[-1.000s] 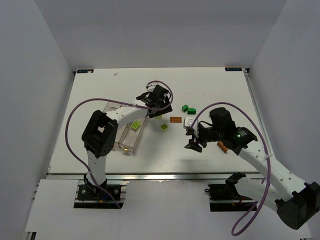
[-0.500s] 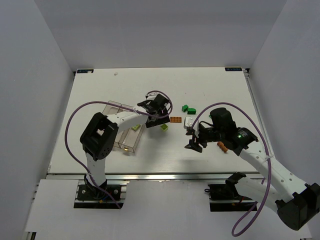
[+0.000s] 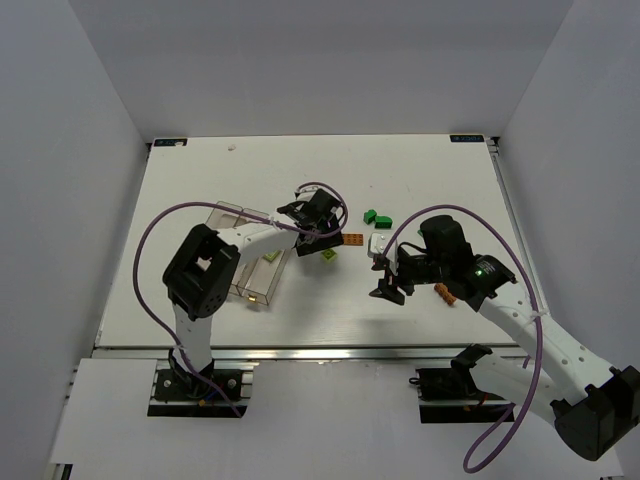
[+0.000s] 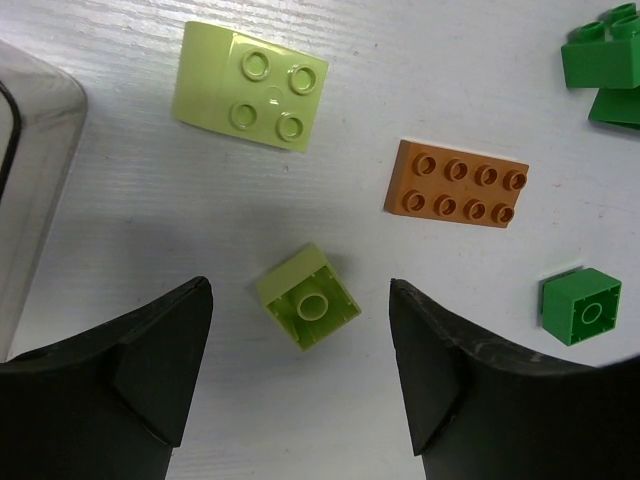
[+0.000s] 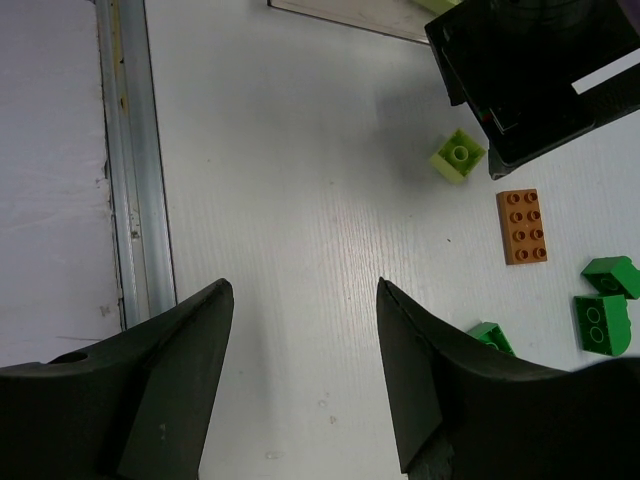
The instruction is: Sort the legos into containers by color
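As the left gripper [image 3: 316, 242] hung over the table [image 3: 200, 180] with its jaws spread wide and nothing held between them, the small lime brick [image 4: 308, 308] lay upside down on the surface straight below the gap, touching neither finger. It sat apart from its neighbours: a larger lime piece [image 4: 255, 88] with four studs lay beyond it, an orange plate [image 4: 458, 184] to one side, and dark green bricks [image 4: 581, 305] farther off. The rounded corner of the clear bins [image 4: 30, 150] showed at the edge of the wrist view. Such a brick was likely hard, very light and smooth-sided, so it would not give under pressure but could easily skid on the table or squirt out of a skewed pinch. It lay at a slant to the fingers, so the best hold seemed to be across two opposite flat side walls, low on the body and below the open rim, after a twist of the wrist to square up. A corner-to-corner grip risked spinning it. The bins looked thin-walled and light too, liable to shift if bumped at release. The right gripper [image 5: 305, 290] was also open and empty, poised above bare table nearer the arms' side, apart from the bricks.
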`<state>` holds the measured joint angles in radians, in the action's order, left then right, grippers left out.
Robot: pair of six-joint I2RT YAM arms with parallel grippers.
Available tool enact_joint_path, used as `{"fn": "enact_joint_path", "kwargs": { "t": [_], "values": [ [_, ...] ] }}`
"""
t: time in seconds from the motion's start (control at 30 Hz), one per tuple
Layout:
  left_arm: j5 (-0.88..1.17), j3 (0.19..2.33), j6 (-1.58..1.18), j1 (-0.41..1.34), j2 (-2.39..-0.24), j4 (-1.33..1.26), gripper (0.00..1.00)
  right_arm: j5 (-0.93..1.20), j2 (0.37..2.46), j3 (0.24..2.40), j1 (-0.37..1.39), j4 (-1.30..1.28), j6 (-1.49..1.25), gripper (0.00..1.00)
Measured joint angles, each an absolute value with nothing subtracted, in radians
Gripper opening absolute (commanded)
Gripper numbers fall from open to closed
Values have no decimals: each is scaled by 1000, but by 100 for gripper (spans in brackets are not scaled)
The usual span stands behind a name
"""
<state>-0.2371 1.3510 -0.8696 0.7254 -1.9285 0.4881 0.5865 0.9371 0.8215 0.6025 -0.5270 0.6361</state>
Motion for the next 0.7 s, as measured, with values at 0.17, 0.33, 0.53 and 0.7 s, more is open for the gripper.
{"fn": "enact_joint_path", "kwargs": {
  "t": [0.17, 0.33, 0.53, 0.7],
  "values": [
    [-221, 1357, -879, 731, -1960, 476, 75, 587, 937, 822, 603, -527, 636, 65],
    [-220, 1357, -883, 736, -1972, 473, 68, 587, 937, 822, 603, -527, 636, 65],
    [-212, 1357, -886, 736, -1972, 464, 59, 587, 934, 822, 603, -527, 636, 65],
    [-196, 1357, -885, 737, -1972, 462, 59, 587, 930, 822, 603, -527, 636, 65]
  ]
}}
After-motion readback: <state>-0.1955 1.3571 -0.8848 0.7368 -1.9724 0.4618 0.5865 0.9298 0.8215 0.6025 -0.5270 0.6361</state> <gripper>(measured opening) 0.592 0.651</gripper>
